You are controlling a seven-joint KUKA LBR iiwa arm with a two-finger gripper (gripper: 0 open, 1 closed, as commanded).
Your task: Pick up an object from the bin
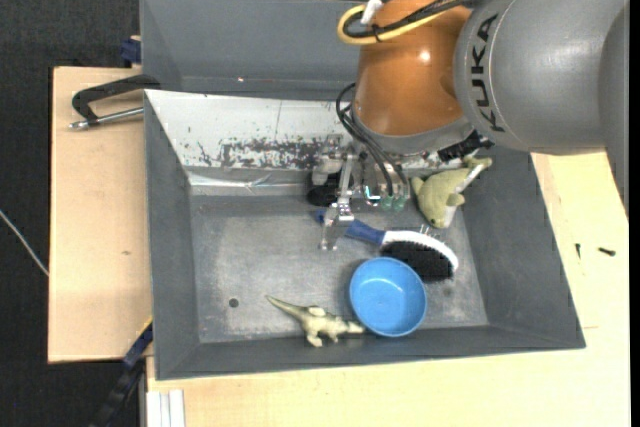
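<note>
My gripper (343, 203) hangs low at the back middle of the bin, under the arm's orange cover. Just below and right of it lies a brush (420, 253) with black bristles and a blue handle; the handle's end reaches up to the gripper. A pale yellow-green toy (440, 197) rests against the right wall, beside the gripper. A small dark thing (322, 187) sits at the gripper's left, partly hidden.
A round blue bowl (388, 298) stands upright near the front wall, touching the brush. A cream toy lizard (318, 320) lies at the front, left of the bowl. The left half of the floor is bare metal.
</note>
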